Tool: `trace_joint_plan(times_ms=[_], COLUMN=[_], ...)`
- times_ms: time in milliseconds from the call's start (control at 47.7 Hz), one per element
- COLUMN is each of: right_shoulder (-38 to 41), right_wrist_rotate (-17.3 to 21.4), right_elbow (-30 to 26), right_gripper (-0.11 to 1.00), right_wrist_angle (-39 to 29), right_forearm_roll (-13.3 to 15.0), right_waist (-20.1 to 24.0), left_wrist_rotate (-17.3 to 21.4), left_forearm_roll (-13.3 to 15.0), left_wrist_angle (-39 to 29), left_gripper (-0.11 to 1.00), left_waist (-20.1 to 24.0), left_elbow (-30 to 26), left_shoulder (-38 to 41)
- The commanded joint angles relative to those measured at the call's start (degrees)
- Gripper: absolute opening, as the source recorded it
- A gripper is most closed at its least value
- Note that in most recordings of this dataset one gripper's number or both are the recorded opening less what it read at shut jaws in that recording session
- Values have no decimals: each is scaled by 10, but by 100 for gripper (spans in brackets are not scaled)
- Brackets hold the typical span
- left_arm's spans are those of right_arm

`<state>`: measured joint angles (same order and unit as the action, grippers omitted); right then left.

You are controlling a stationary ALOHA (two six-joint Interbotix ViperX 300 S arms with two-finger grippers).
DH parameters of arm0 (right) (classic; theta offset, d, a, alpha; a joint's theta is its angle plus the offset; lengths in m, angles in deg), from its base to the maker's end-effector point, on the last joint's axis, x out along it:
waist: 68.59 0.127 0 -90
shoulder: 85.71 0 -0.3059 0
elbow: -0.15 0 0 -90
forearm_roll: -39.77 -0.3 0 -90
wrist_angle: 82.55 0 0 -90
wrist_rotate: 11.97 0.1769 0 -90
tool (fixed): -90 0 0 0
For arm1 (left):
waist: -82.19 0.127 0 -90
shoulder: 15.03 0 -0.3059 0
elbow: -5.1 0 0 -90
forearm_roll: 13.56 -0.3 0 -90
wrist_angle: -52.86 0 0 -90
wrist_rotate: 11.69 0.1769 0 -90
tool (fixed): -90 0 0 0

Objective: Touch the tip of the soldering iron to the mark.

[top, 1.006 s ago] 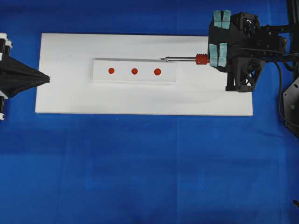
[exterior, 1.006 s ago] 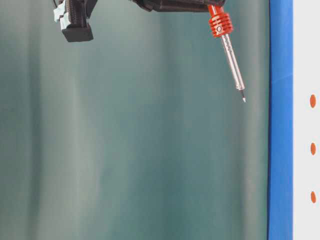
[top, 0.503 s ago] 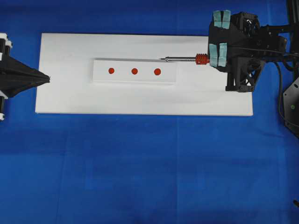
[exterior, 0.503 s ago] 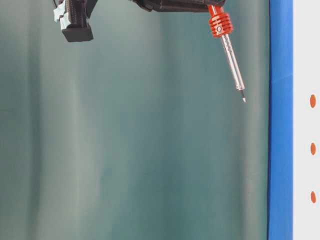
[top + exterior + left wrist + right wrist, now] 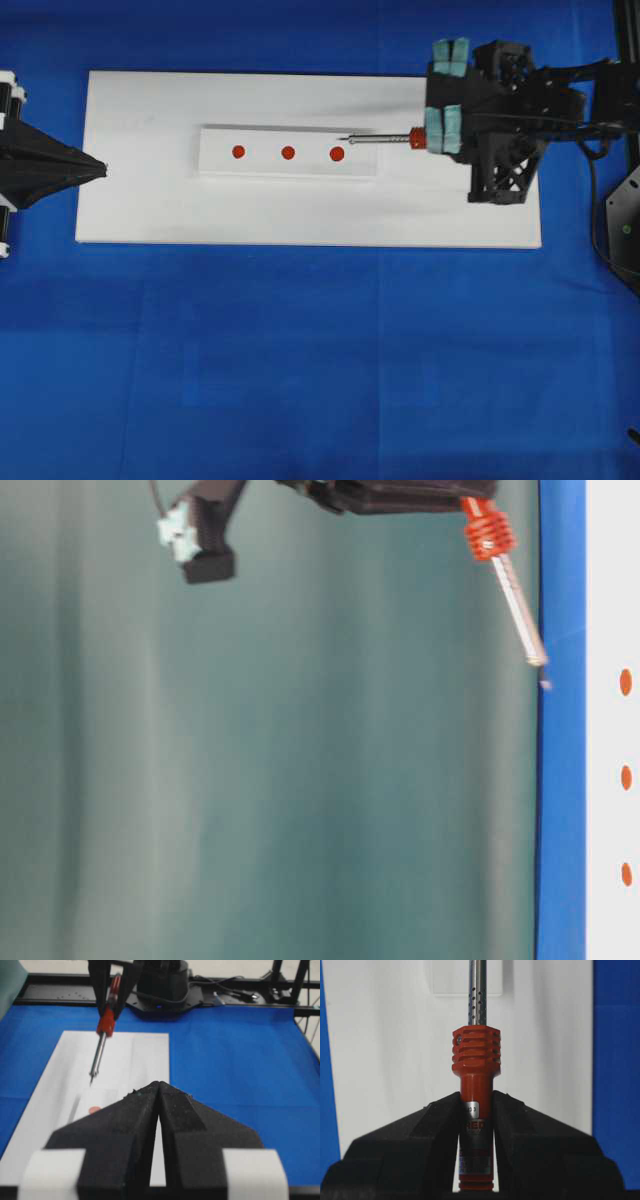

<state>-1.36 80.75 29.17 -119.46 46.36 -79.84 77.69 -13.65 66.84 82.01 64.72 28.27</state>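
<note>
Red-collared soldering iron clamped in right tool — now lower and nearer white block, tip poised beside end dot, short of the mark; left tool shut, idle.

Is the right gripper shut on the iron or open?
Shut on it. In the right wrist view the right gripper has both black fingers pressed against the iron handle's sides.
</note>
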Motion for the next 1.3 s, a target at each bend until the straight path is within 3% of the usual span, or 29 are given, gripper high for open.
trace_joint_plan(times_ms=[0, 482, 1279], right_shoulder=[10, 54, 54], right_wrist_rotate=[1, 2, 4], right_elbow=[-4, 24, 24], right_gripper=[6, 6, 6], right_wrist_angle=[16, 61, 58], right_forearm_roll=[-3, -3, -3], right_waist=[-1, -6, -11], left_wrist_rotate=[-1, -1, -1], left_forearm_roll=[0, -1, -1], left_wrist_angle=[6, 4, 5], left_gripper=[0, 0, 0], left_waist=[0, 0, 0], left_elbow=[-7, -6, -7], left_shoulder=[3, 3, 3])
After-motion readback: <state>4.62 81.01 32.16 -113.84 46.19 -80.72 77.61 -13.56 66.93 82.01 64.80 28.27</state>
